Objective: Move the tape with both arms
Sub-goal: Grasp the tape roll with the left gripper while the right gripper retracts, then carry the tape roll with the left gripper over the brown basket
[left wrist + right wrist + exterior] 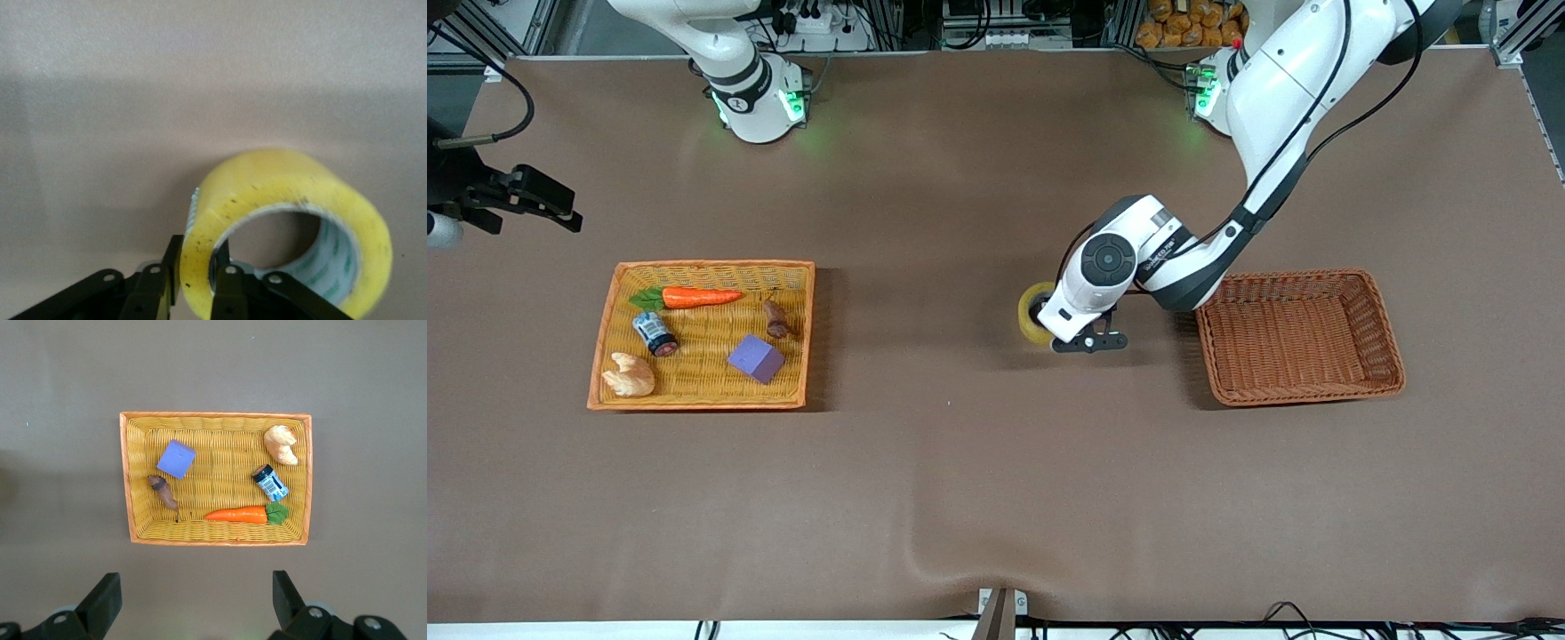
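Observation:
The yellowish tape roll (1032, 313) is flat, hole up, near the middle of the table, beside the empty brown basket (1298, 384). My left gripper (1051, 331) is shut on the roll's wall. In the left wrist view one finger (168, 267) is outside the roll (287, 193) and the other is inside the core, with my left gripper (198, 259) around the wall. I cannot tell whether the roll touches the table. My right gripper (193, 607) is open and empty, high over the table by the orange-rimmed basket (127, 480). It shows at the front view's edge (525, 203).
The orange-rimmed basket (609, 311) toward the right arm's end holds a carrot (698, 297), a small dark jar (655, 333), a purple block (756, 358), a bread piece (630, 374) and a brown piece (775, 319). The cloth has a ridge (925, 560) near the front edge.

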Robot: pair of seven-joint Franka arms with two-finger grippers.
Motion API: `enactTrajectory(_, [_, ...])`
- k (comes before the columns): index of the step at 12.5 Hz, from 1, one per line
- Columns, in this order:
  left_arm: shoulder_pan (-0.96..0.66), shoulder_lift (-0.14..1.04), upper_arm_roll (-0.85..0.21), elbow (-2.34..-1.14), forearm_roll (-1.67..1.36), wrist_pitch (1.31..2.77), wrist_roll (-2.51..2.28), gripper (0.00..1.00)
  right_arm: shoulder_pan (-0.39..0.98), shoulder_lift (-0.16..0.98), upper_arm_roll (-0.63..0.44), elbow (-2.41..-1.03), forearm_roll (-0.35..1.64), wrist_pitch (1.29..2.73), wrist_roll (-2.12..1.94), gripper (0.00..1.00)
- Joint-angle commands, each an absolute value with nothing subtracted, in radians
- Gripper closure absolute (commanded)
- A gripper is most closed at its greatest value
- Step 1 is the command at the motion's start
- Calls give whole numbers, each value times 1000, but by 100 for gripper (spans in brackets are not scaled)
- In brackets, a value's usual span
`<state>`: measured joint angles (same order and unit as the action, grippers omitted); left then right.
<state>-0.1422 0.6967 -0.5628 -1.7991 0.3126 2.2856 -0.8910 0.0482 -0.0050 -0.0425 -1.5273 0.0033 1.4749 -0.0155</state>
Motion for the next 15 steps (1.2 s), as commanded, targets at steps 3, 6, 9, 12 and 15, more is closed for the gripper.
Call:
enactTrajectory(3, [-103,567,-575,-1813,324,2208,-939,100,25,-11,-17,-1526,-12,1463,-29,0])
enactTrajectory(6, [-62,401,-575,-1812,281,2050,-927,100,25,-9,-17,-1526,-12,1468,-28,0])
enactTrajectory(9, [41,272,-577,-1818,206,2019,-858,100,17,-9,-18,-1526,-8,1476,-11,0])
enactTrajectory(12, [208,183,-575,-1818,121,1942,-595,100,15,-6,-18,-1528,-5,1483,-9,0])
enactTrajectory(15, [394,173,-575,-1839,91,1887,-297,100,6,-5,-18,-1531,-8,1483,-11,0])
